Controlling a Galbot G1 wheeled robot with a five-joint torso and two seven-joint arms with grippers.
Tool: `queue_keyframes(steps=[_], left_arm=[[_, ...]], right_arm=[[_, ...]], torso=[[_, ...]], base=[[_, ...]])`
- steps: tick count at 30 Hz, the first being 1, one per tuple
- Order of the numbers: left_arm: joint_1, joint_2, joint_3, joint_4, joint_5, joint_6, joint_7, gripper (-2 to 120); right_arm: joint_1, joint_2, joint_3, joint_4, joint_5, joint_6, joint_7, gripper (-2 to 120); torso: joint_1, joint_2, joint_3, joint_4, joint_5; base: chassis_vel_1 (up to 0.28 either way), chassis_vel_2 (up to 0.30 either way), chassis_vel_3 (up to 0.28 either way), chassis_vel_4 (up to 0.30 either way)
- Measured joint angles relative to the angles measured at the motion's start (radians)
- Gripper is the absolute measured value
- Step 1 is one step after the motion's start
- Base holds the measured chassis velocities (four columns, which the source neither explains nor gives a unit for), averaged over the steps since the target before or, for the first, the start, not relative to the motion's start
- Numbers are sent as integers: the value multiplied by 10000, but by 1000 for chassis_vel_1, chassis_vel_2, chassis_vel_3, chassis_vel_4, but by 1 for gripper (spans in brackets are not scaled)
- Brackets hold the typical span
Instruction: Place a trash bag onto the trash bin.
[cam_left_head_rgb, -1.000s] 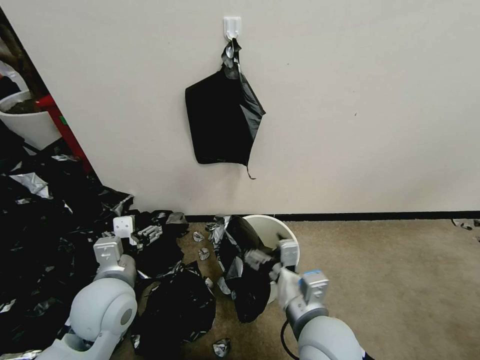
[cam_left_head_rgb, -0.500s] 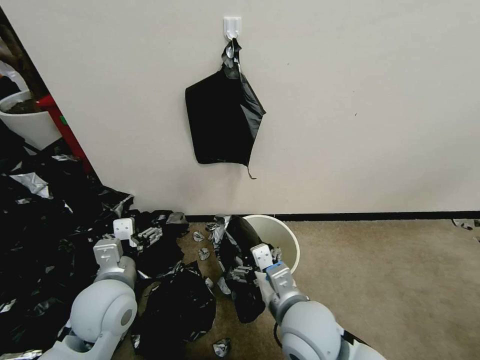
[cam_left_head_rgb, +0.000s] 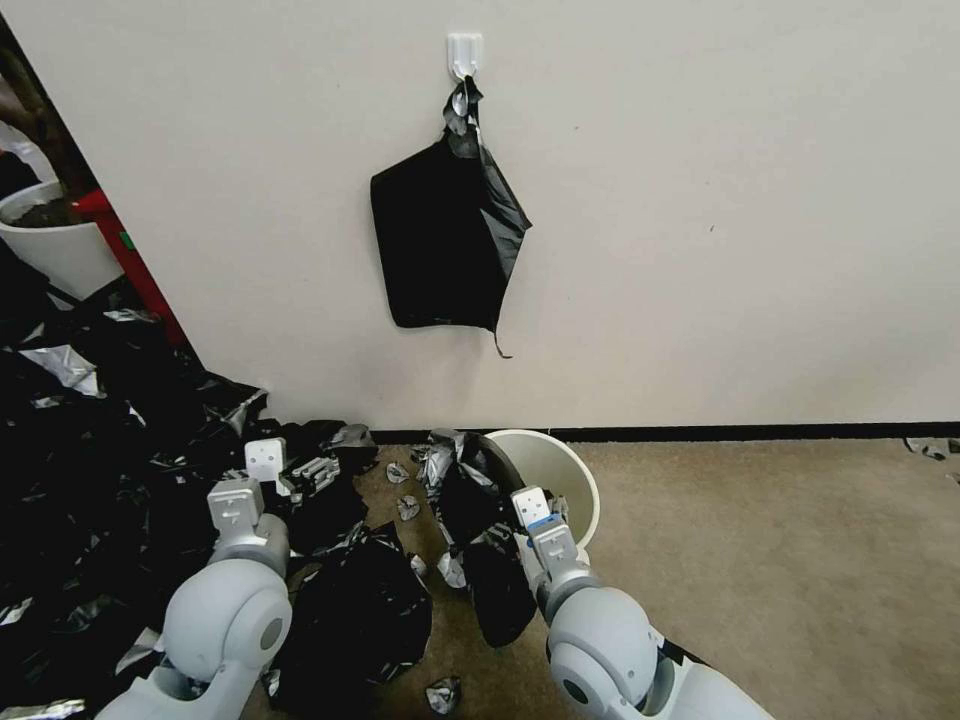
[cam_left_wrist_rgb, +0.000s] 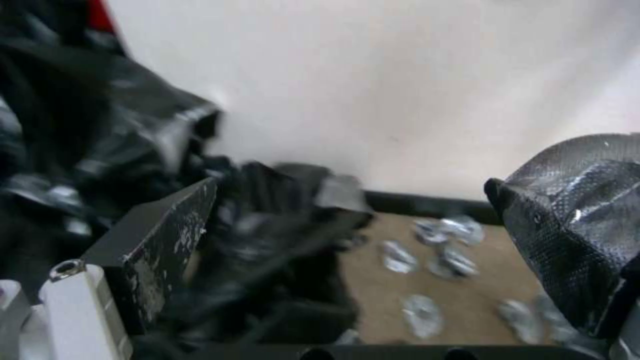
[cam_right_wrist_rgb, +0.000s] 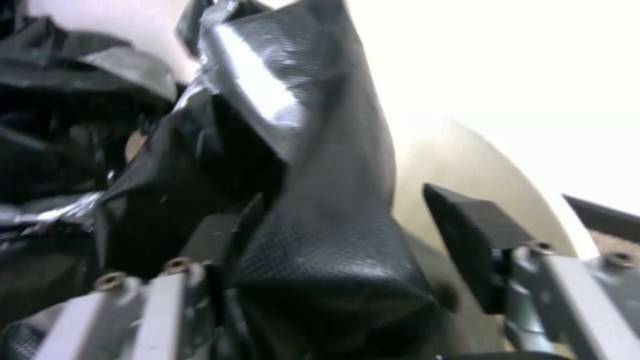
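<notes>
The right end effector (cam_left_head_rgb: 520, 520) sits at the trash bin's (cam_left_head_rgb: 562, 470) near rim, fingers spread around a fold of the trash bag (cam_left_head_rgb: 478, 500). The left end effector (cam_left_head_rgb: 305, 470) hangs open above black plastic shreds (cam_left_head_rgb: 90, 470) on the floor.

We see two glossy pale-grey arms with rounded, bulbous joints, each narrowing to a silver wrist cuff. The right wrist carries a small blue band. White blocky brackets with bare screw heads carry matte-black, scuffed fingers (cam_left_wrist_rgb: 160, 235), as on the left gripper.
</notes>
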Motion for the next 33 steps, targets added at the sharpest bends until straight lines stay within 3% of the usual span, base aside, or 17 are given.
queue_keyframes(steps=[7, 10, 18, 26, 29, 33], left_arm=[[-110, -460, 811, 429, -976, -168, 744, 100], [-328, -983, 1328, 874, -1669, 234, 1075, 100], [-994, -1853, 1833, 1534, -2245, 653, 1185, 100], [-1363, -2500, 2204, 2183, -2157, 938, 872, 99], [-1422, -2733, 2284, 2493, -2020, 940, 772, 92], [-1570, -2993, 2385, 3091, -1954, 1048, 325, 73]], right_arm=[[-20, 7, 157, -245, -144, 410, -77, 39], [-79, 14, 324, -381, -181, 609, -91, 26], [-268, -17, 494, -481, -449, 1173, -313, 0], [-289, 97, 427, -553, -479, 1264, -343, 0], [-264, 113, 426, -569, -480, 1273, -343, 0], [-237, 154, 430, -573, -470, 1287, -343, 0]], torso=[[0, 0, 0, 0, 1], [0, 0, 0, 0, 1], [1, 0, 0, -1, 1], [0, 0, 0, 0, 2], [1, 0, 0, 0, 0], [1, 0, 0, 0, 0]], base=[[0, 0, 0, 0], [0, 0, 0, 0], [0, 0, 0, 0], [0, 0, 0, 0], [0, 0, 0, 0], [0, 0, 0, 0]])
